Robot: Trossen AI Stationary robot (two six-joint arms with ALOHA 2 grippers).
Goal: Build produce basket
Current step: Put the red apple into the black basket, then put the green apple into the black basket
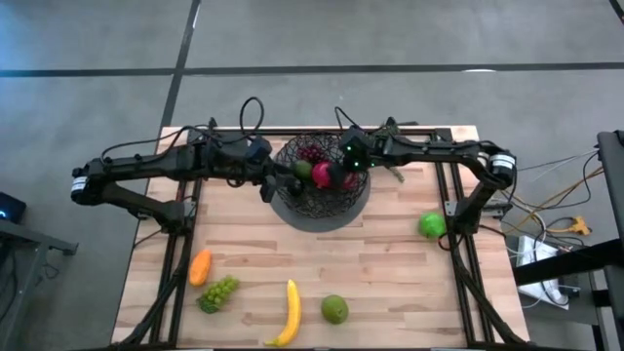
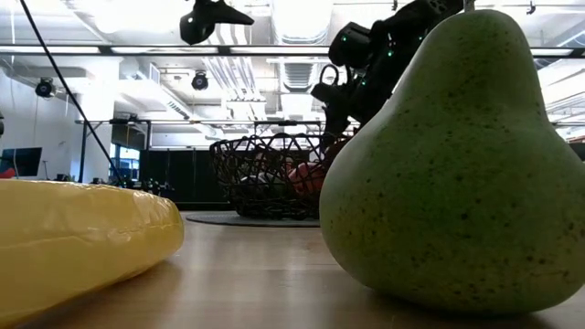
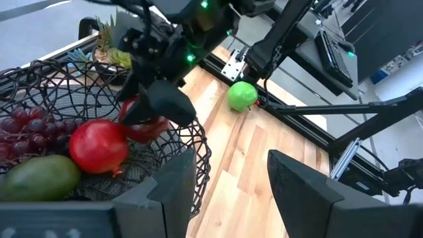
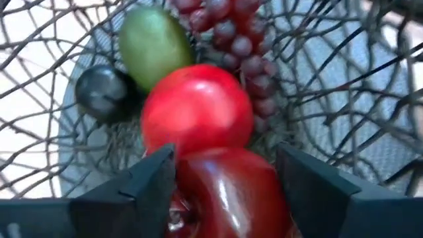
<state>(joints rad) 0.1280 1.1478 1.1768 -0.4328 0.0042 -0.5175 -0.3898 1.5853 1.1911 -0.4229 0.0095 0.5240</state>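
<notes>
The dark wire basket stands on a grey disc at the table's far middle. It holds purple grapes, a green avocado and a round red fruit. My right gripper reaches over the basket from the right, letting go of a dark red apple. My left gripper is open well above the basket's left side. A green apple, orange piece, green grapes, banana and green pear-shaped fruit lie on the table. My right gripper has the dark red apple between its two opening fingers, one on each side. It comes slanting down from the table's right side. The apple sits inside the basket's rim, just over the round red fruit. My left gripper does not touch the basket's rim.
A leafy sprig stands just beyond the basket on its right side. Black frame rails run along the table's left and right edges. The near half of the wooden table holds the loose fruit, with bare wood between the pieces.
</notes>
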